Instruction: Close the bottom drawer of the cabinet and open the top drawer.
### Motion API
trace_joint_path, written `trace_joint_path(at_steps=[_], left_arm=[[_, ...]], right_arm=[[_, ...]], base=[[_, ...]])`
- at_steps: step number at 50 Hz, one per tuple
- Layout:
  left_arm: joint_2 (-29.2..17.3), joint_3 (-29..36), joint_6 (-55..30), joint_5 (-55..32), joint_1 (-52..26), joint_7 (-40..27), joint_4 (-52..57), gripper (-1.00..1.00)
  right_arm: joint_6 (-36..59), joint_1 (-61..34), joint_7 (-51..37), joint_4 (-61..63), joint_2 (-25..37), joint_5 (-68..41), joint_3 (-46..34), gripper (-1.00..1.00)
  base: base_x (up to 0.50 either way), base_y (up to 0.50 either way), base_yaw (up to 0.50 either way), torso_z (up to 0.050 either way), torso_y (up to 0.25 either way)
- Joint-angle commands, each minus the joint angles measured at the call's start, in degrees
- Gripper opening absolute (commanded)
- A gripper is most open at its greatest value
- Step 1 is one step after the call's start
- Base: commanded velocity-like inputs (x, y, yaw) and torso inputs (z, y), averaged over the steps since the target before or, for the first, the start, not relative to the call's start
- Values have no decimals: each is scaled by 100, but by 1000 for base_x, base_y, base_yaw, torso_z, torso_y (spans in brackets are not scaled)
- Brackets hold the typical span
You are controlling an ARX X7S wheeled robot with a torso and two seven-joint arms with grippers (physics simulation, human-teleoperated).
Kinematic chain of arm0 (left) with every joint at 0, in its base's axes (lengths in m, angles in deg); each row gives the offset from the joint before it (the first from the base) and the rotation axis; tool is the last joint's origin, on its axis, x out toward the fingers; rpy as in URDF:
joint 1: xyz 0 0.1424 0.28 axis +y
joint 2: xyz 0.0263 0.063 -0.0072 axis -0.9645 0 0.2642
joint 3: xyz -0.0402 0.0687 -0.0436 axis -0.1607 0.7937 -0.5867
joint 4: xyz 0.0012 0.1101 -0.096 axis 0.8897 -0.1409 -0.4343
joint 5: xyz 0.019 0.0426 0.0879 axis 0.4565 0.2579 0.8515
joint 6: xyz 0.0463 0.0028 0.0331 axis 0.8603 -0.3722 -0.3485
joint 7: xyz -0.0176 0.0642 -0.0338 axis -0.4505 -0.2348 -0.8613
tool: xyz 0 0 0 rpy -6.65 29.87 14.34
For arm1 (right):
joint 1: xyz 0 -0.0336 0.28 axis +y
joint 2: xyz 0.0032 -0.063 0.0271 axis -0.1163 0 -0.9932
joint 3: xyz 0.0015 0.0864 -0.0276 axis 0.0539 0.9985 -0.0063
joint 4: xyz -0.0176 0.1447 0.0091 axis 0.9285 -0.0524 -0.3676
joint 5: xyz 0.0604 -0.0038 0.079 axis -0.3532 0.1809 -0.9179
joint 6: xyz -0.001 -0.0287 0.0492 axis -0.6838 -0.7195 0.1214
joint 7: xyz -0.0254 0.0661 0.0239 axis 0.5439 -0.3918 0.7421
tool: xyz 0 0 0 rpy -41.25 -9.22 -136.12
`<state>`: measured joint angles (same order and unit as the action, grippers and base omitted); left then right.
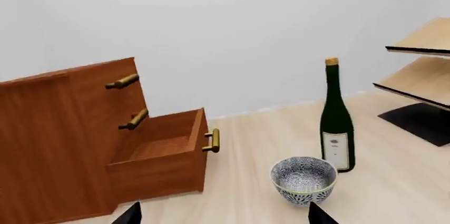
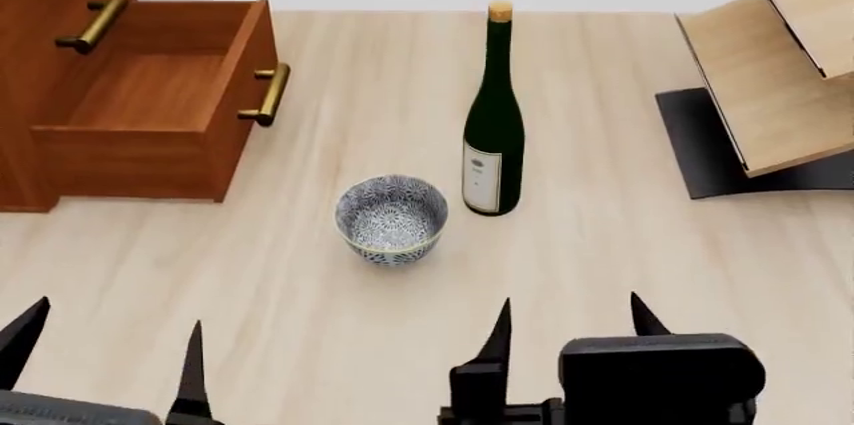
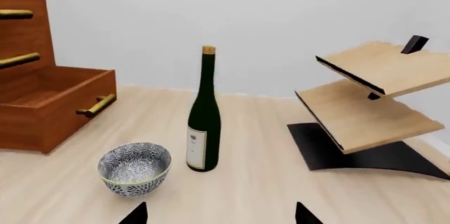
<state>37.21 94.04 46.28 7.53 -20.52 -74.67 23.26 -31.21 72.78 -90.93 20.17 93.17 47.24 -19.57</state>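
Gaping boxy wood-grain bottom drawer (image 2: 147, 115)

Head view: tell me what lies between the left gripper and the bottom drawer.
Only bare table lies between the left gripper and the open bottom drawer. The bowl and bottle stand off to the side, as the head view shows.

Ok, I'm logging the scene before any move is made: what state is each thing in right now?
bottom drawer: pulled out, empty inside.
top drawer: shut, flush with the cabinet front.
middle drawer: shut.
wine bottle: upright, corked, beside the bowl.
bowl: upright, empty.
tilted-shelf rack: standing, shelves bare.
left gripper: open, holding nothing.
right gripper: open, holding nothing.
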Motion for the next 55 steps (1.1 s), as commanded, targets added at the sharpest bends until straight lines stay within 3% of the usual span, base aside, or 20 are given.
trace_joint_path(at_steps=[1, 3, 10, 29, 30, 31, 32, 34, 38, 43, 47, 54, 55], left_arm=[[180, -17, -1803, -238, -995, -15, 887, 100], [369, -292, -2364, -425, -1416, 59, 1000, 100], [645, -622, -3007, -690, -1896, 143, 1151, 100], [505, -490, -2855, -650, -1779, -55, 1020, 100], [625, -697, -3319, -746, -2006, -32, 1139, 100], [777, -1203, -2492, -777, -1834, 56, 1326, 100], [512, -959, -2561, -407, -1866, -290, 1199, 100], [901, -1717, -2617, -704, -1854, -113, 1052, 100], [672, -2305, -2106, -583, -1791, -91, 993, 100], [794, -3440, -1789, -940, -1798, 194, 823, 100], [813, -3964, -1667, -857, -1859, 17, 712, 100], [1121, -5126, -1162, -751, -1877, -430, 789, 100], [1040, -5324, -1563, -791, -2088, -569, 936, 100]], right_arm=[[1151, -632, -24, 595, 52, -173, 66, 100], [1372, -797, -42, 712, 45, -210, 107, 100], [1586, -979, -40, 779, 23, -324, 182, 100], [1581, -958, -101, 882, 85, -452, 137, 100], [1531, -928, -130, 950, 125, -399, 71, 100], [1530, -914, -212, 1019, 131, -335, 53, 100], [1554, -906, -208, 1089, 121, -368, 90, 100], [1492, -869, -214, 1143, 162, -355, 76, 100], [1409, -778, -244, 1161, 199, -347, 89, 100], [1313, -693, -292, 1133, 210, -341, 97, 100], [1803, -760, 47, 1224, -45, -1009, 595, 100], [1533, -712, -143, 1129, 48, -810, 487, 100], [1499, -701, -147, 1101, 52, -808, 478, 100]], base=[[0, 0, 0, 43, 0], [0, 0, 0, 43, 0], [0, 0, 0, 43, 0], [0, 0, 0, 41, 0], [0, 0, 0, 0, 0], [0, 0, 0, 0, 0], [0, 0, 0, 0, 0], [0, 0, 0, 0, 0], [0, 0, 0, 0, 0], [0, 0, 0, 0, 0], [0, 0, 0, 0, 0], [0, 0, 0, 0, 0], [0, 0, 0, 0, 0]])
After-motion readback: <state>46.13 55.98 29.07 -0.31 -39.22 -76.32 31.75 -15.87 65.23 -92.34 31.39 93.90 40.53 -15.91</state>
